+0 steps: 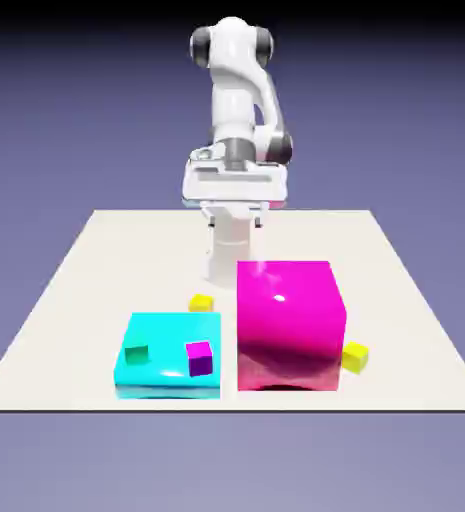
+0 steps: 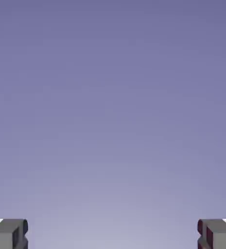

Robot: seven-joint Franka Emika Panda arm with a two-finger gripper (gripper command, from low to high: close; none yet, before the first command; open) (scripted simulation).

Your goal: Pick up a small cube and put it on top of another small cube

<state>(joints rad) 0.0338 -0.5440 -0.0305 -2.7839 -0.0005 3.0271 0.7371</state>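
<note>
End effector [image 1: 235,222]: one, two-fingered, fingertips standing wide apart, nothing between them, touching nothing; raised above the tabletop [image 1: 156,250].

Small yellow cubes: two, alike. The first yellow cube [image 1: 202,303] lies just behind the cyan block [image 1: 169,350], near its corner toward the magenta block [image 1: 288,325]. The second yellow cube [image 1: 355,357] lies just beside the magenta block, on the exterior view's right, near the front edge.

Blocks: cyan, low and flat, at the exterior view's left; magenta, tall, with a narrow gap between the two. Both near the front edge. Tiny green cube [image 1: 136,353] and tiny purple cube [image 1: 199,358]: both seen against the cyan block.

Open room: bare surface at both sides and behind the blocks.

Views: exterior shows arm, cubes and blocks; hand view, only the fingertips and blue-violet backdrop [image 2: 113,112].
</note>
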